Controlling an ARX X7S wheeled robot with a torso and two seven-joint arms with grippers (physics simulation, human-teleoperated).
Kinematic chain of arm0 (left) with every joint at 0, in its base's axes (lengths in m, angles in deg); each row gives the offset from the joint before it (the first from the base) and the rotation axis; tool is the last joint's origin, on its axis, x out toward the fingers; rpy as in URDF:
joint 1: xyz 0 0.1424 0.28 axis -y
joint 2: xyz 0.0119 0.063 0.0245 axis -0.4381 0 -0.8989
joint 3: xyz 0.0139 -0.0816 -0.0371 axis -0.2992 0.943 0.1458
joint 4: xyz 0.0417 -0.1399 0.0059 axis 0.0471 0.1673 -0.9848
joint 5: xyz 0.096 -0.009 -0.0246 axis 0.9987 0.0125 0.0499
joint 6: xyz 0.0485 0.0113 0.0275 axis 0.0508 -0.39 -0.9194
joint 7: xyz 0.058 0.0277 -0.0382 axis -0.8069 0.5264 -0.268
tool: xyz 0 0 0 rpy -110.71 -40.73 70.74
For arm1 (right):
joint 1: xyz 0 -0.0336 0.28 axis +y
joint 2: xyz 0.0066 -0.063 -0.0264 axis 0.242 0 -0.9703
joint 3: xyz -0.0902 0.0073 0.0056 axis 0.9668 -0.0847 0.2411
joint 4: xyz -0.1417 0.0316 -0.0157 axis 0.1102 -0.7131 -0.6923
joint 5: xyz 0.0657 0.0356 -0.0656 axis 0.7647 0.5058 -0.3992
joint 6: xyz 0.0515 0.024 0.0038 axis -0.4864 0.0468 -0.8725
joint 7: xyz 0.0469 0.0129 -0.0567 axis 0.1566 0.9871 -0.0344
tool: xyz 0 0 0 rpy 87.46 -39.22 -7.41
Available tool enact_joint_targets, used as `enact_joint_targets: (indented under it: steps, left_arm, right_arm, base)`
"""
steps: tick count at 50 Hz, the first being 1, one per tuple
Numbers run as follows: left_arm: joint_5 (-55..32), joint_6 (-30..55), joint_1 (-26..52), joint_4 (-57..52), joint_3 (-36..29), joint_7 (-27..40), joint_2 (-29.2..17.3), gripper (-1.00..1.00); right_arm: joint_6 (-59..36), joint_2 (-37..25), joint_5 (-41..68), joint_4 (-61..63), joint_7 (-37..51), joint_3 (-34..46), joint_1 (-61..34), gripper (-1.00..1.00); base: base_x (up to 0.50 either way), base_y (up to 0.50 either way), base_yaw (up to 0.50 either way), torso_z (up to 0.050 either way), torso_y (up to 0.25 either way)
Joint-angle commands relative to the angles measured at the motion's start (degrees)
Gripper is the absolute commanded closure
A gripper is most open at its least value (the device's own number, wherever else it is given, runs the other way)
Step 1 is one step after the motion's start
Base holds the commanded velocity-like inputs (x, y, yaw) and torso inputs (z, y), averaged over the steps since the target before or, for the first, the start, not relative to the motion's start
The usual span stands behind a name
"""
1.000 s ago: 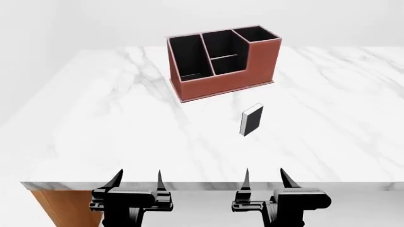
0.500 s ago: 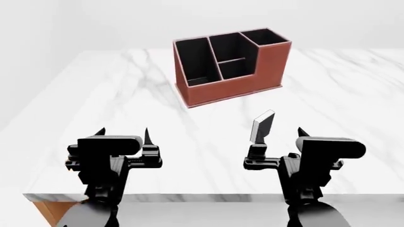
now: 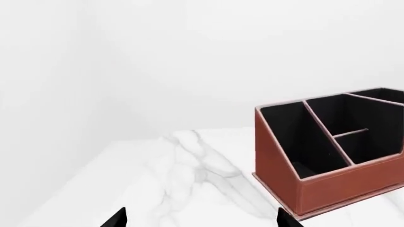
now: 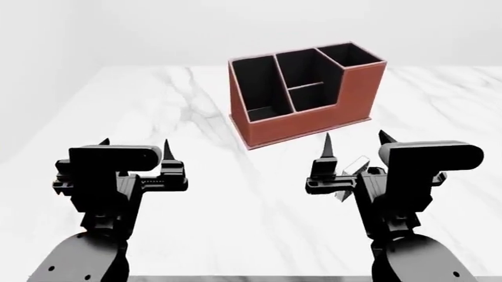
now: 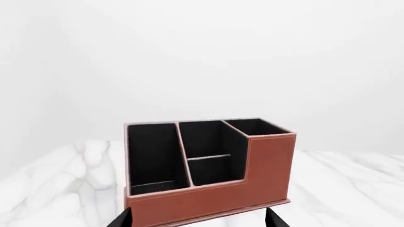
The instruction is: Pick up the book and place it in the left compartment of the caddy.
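Note:
The reddish-brown caddy stands on the white marble table, far centre. Its long left compartment is black-lined, with nothing standing in it. The book lies on the table in front of the caddy; only a pale sliver shows behind my right gripper, which hovers open above it. My left gripper is open over bare marble to the left. The right wrist view shows the caddy straight ahead past my right gripper, with no book in sight. The left wrist view has the caddy beside my left gripper.
The marble top stretches left and right of the caddy. Its left edge runs diagonally toward the near corner. Behind it is a plain white background.
Both arms have risen and reached forward over the table. The right gripper now covers most of the book. The head view has shifted, so the caddy sits further right.

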Motion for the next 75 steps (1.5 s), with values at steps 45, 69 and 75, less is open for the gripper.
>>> enact_joint_targets:
  steps: [45,69,75]
  left_arm:
    - [-0.9,-0.4,-0.3,0.5,-0.3,1.1,-1.7,-1.0]
    - [-1.4,-1.7,-1.4,1.1,0.0,1.5,-2.0,-1.0]
    - [-1.7,-1.1,-1.2,0.5,0.0,1.7,-2.2,-1.0]
  right_arm:
    - [0.0,-0.8,3.0,-1.6,0.4,0.5,-0.3,-1.0]
    - [-1.8,-1.0,3.4,-2.8,1.9,1.0,-1.1,-1.0]
    - [-18.4,-0.2,3.3,1.2,9.6,-2.9,-7.8,-1.0]
  base:
    - [0.43,0.0,0.0,0.0,0.001]
    - [0.29,0.0,0.0,0.0,0.001]
    - [0.0,0.0,0.0,0.0,0.0]
